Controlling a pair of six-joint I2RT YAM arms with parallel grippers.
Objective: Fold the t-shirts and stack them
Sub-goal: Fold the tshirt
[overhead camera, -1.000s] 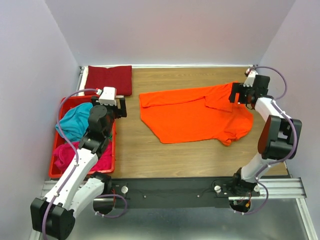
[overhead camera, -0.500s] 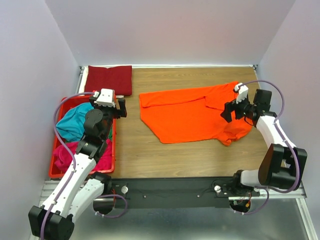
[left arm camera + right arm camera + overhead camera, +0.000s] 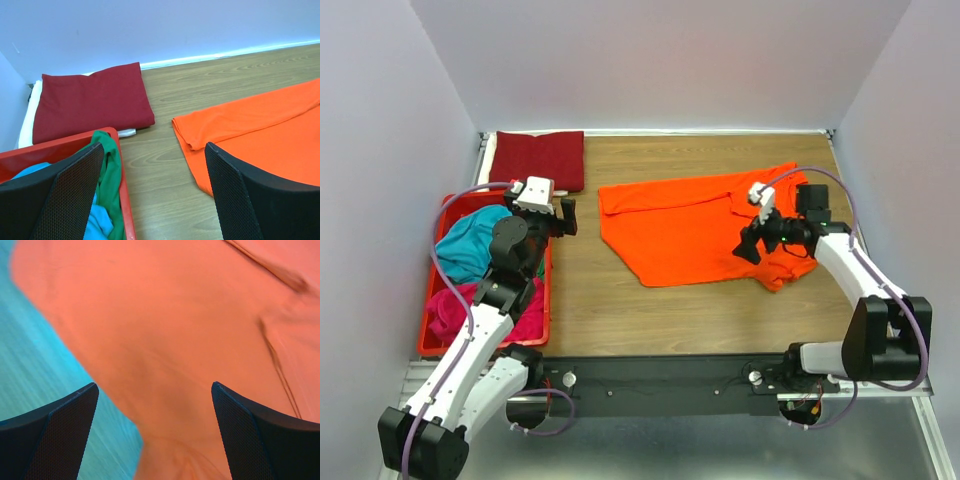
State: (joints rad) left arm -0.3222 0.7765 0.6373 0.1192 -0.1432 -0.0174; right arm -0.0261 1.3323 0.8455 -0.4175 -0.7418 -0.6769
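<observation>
**Right gripper open over the orange t-shirt**

Right gripper: jaws spread wide, nothing between them. It is positioned low over the right half of the orange t-shirt. The blurred right wrist view shows orange cloth spanning the gap between both fingers; contact cannot be confirmed.

Left gripper: jaws wide apart and empty, positioned above the far right corner of the red crate.

Orange t-shirt: bright, plain, spread on the wooden table from centre to right. A band along its far edge is folded over. The near right corner is bunched and creased.

Dark red t-shirt: folded into a neat rectangle at the far left corner of the table, just beyond the crate.

Crate contents: teal t-shirt, magenta t-shirt and green t-shirt, all crumpled.
</observation>
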